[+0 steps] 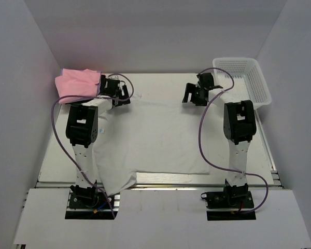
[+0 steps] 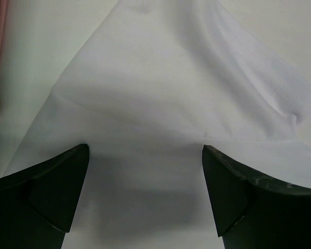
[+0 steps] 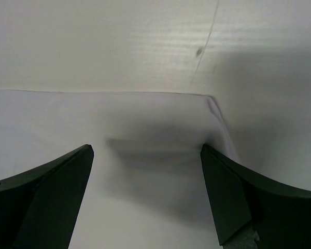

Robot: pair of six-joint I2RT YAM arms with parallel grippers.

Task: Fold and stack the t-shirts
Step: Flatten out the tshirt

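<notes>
from the top view, the white t-shirt (image 1: 160, 140) lies spread flat across the middle of the table (image 1: 160, 82), a broad matte sheet with soft low wrinkles, its seven o'clock corner slumping over the near edge. a pink shirt (image 1: 78, 83) sits folded into a plump pad at ten o'clock, and a white mesh basket (image 1: 259, 85) of stiff plastic lattice stands at two o'clock, well apart from the cloth. the left gripper (image 1: 123, 93) hovers at the white shirt's eleven o'clock corner and the right gripper (image 1: 195, 93) at its one o'clock corner, so this looks like the start of a fold: both far corners want pinching together and carrying toward six o'clock, evenly, or the limp cloth will skew. in the left wrist view the dark wedge-shaped fingers stand wide apart with nothing between them, above smooth white fabric that bunches into a ridge toward three o'clock; a sliver of pink shows at nine o'clock. in the right wrist view the fingers are likewise spread and empty, the shirt's straight far edge and crisp corner lying toward one o'clock on the faintly ribbed tabletop; the pads must drop lower to catch that thin edge.
</notes>
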